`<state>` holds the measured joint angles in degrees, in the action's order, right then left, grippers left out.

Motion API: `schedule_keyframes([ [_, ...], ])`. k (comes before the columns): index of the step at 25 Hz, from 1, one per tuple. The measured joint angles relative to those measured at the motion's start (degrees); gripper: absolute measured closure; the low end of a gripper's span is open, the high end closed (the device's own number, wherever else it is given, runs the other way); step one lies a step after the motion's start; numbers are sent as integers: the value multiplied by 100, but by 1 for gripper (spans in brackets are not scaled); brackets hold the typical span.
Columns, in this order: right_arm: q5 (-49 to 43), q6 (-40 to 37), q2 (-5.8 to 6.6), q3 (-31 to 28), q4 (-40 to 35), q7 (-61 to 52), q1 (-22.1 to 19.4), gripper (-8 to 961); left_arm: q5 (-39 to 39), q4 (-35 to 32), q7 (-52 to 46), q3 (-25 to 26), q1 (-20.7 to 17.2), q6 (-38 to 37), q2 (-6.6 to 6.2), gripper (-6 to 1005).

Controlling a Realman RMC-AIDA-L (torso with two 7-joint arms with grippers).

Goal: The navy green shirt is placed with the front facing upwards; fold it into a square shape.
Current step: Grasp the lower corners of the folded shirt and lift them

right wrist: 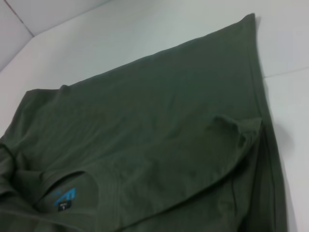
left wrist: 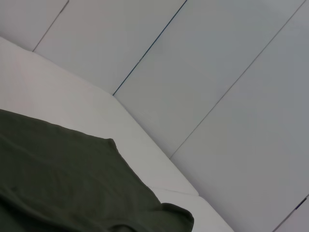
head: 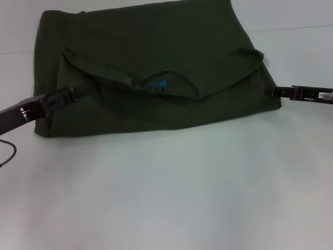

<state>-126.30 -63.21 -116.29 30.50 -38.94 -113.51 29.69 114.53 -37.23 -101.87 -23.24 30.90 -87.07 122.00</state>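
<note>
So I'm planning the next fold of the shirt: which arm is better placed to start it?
Probably the left. The left gripper already lies over the shirt by its folded sleeve, while the right gripper sits just at the opposite edge, above the table. It's close, though; both flank the shirt.

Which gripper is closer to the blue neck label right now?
Left. The left gripper is over the shirt, beside the collar holding the neck label. The right gripper sits at the shirt's right edge, farther away.

The shirt [head: 156,57] is soft, matt olive cloth with stitched hems; the worktop [head: 166,198] looks smooth, matt white.
</note>
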Motion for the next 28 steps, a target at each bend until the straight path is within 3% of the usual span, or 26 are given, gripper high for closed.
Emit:
schedule_keyframes([
  [28, 26, 496, -96, 1, 567, 75, 334, 360, 35, -12, -9, 39, 39, 60, -27, 111],
])
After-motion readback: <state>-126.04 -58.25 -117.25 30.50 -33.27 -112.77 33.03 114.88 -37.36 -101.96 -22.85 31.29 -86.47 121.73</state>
